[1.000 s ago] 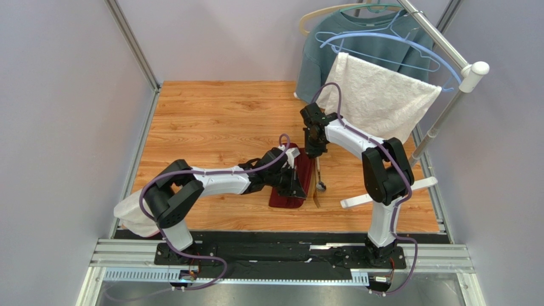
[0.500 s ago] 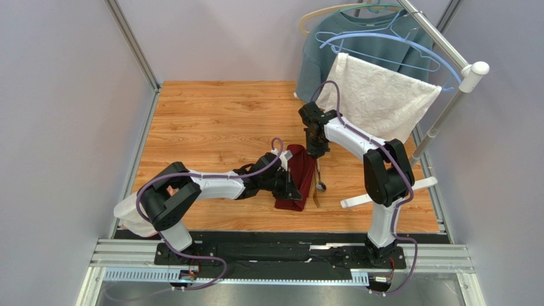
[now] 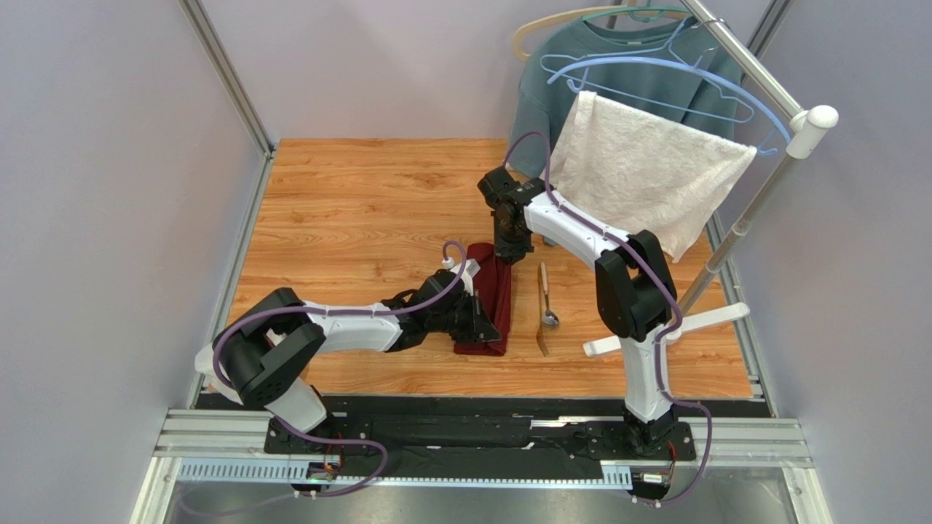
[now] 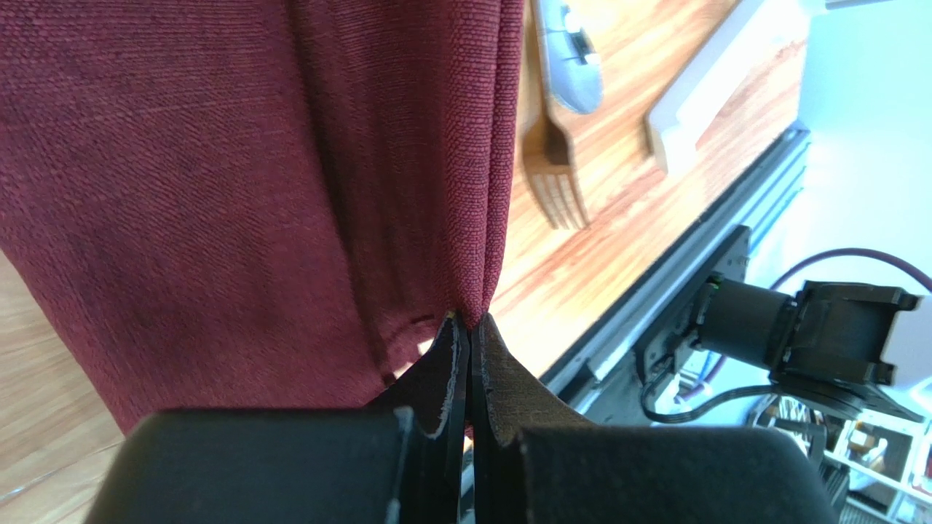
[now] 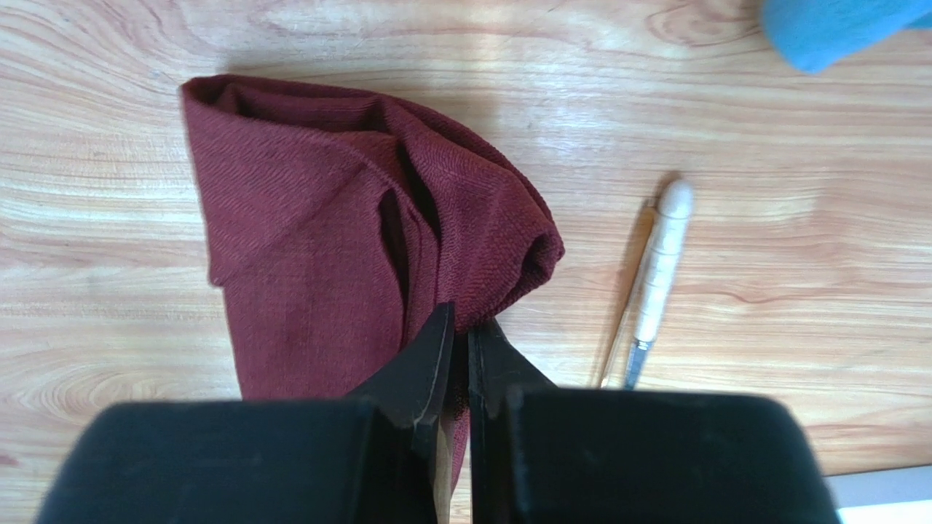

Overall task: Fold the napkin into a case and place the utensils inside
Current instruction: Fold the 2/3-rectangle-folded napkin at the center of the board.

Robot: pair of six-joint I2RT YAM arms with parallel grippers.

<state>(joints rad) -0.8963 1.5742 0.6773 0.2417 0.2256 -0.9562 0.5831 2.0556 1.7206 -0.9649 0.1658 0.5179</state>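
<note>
The maroon napkin [image 3: 489, 308] lies folded into a narrow oblong on the wooden table [image 3: 361, 207]. My left gripper [image 3: 477, 323] is shut on its near right edge, a pinched fold showing in the left wrist view [image 4: 470, 319]. My right gripper [image 3: 505, 247] is shut on the bunched far end of the napkin [image 5: 317, 229], seen in the right wrist view [image 5: 464, 328]. The silver spoon [image 3: 550, 318] and the golden-brown fork [image 3: 543, 286] lie side by side on the wood just right of the napkin. The fork tines [image 4: 558, 188] and spoon bowl [image 4: 577, 68] show in the left wrist view.
A clothes rack [image 3: 755, 207] stands at the back right with a white towel [image 3: 645, 164] and a grey-blue sweatshirt [image 3: 542, 93] on hangers. Its white foot [image 3: 667, 328] lies right of the utensils. A white cloth [image 3: 224, 371] hangs at the table's near left edge.
Both grippers have moved left with the napkin held between them, drawing it away from the utensils. The right gripper no longer hangs over the utensils' handles.
</note>
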